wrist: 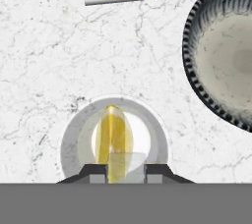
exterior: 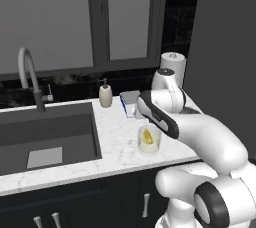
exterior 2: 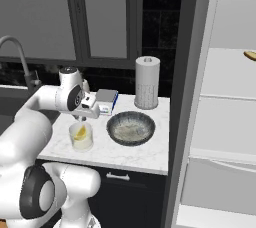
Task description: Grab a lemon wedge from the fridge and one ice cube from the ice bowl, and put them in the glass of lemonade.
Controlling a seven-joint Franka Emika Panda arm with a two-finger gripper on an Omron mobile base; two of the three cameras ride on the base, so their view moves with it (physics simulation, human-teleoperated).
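One wedge (wrist: 112, 142) is seen in the glass (wrist: 114, 139), standing on edge in the pale liquid. Gripper (wrist: 125, 171) is hung right over the glass; its two tips are seen at the wedge's near end w/ a clear ice cube between them. Jaws are partly open, held apart by the cube; the wedge is lying loose in the glass.

From the right base cam, the gripper (exterior 2: 80, 118) is seen just above the glass (exterior 2: 81, 137), w/ the wedge (exterior 2: 80, 132) showing yellow inside. Ice bowl (exterior 2: 131, 128) is set just beside the glass, on the fridge side; paper-towel roll (exterior 2: 147, 82) is stood behind it, a small scale (exterior 2: 106, 101) behind the glass. Fridge (exterior 2: 220, 102) door is open, white shelves shown.

From the left base cam, the glass (exterior: 149, 140) is found on the marble counter (exterior: 115, 137) near the front edge, sink (exterior: 45, 137) to its left, soap bottle (exterior: 105, 95) at the back.
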